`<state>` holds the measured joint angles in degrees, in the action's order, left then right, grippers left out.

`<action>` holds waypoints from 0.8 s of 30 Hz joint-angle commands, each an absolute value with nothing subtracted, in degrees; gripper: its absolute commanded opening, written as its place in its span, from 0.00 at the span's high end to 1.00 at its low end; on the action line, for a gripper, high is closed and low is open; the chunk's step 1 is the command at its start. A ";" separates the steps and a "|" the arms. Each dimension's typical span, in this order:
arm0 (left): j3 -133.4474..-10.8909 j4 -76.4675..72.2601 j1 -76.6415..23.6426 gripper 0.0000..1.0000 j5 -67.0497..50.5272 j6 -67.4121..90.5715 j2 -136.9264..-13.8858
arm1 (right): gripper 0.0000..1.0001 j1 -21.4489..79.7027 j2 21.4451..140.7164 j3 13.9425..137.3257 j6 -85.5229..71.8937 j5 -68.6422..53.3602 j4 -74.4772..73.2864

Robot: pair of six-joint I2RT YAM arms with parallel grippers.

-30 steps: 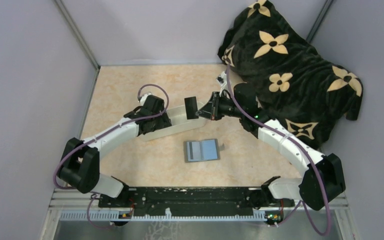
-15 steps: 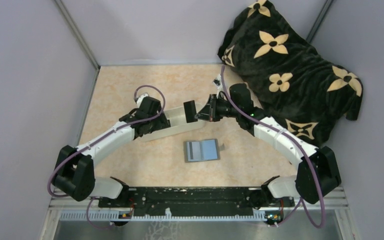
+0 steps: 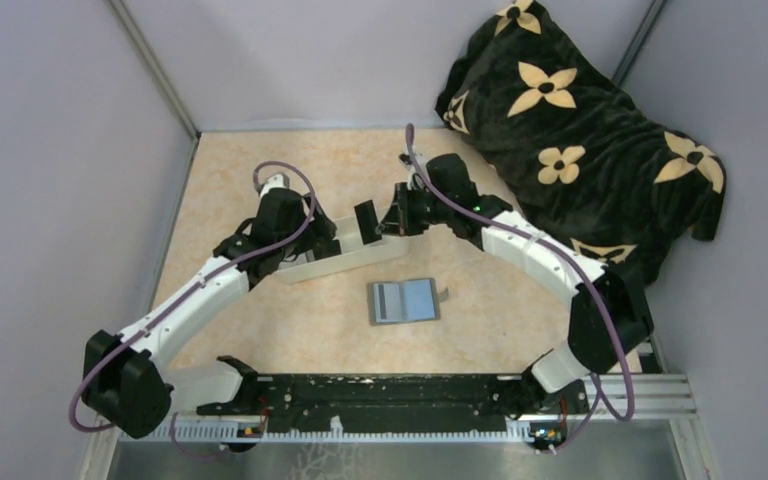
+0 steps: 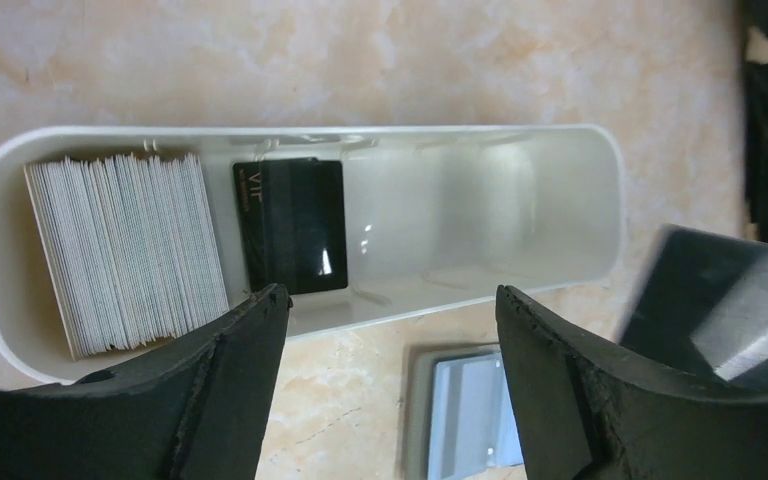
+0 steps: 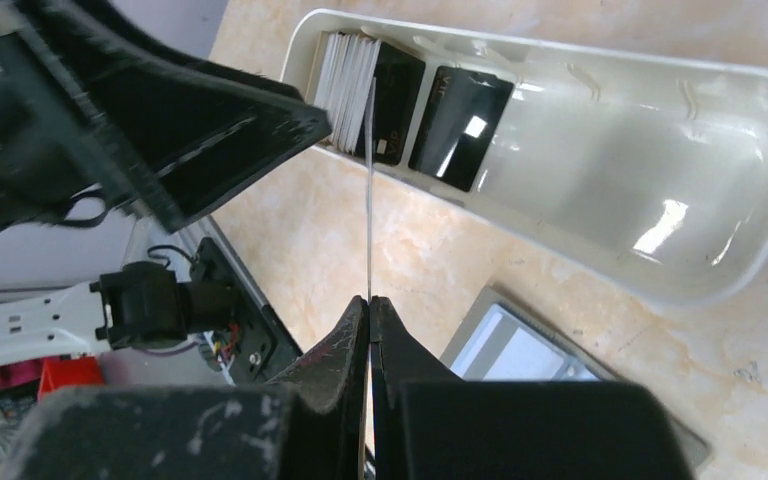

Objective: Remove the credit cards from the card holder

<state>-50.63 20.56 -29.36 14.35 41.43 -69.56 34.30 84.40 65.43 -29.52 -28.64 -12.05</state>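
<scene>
Nearest me, the card holder [image 3: 403,300] lies open on the worktop [image 3: 260,170]; I cannot tell whether any cards remain inside. My right pincer [image 5: 370,310] grips a black card [image 5: 370,180] above the white tray [image 4: 600,200], where other credit cards [image 4: 125,250] lie. The left pincer [image 4: 390,300] gapes, empty. Mostly done, I judge.

One marking can be read: gold letters that look like "VIP" on the black card [image 4: 295,225] lying in the tray [image 4: 600,190]. They sit sideways near the card's 11 o'clock corner. Finer print beside them is too small to read. The held card [image 5: 370,180] in the right tool [image 5: 369,302] shows its edge and, blurred, its black face.
</scene>
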 commanded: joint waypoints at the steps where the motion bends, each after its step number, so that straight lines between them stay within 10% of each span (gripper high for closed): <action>1: -53.08 21.18 -29.13 0.18 15.74 39.74 -65.63 | 1.00 38.06 90.34 75.95 -26.02 -20.55 -21.11; 24: -47.23 32.88 -28.67 0.15 29.19 42.54 -51.39 | 1.00 53.50 119.01 112.64 -25.78 0.51 -46.03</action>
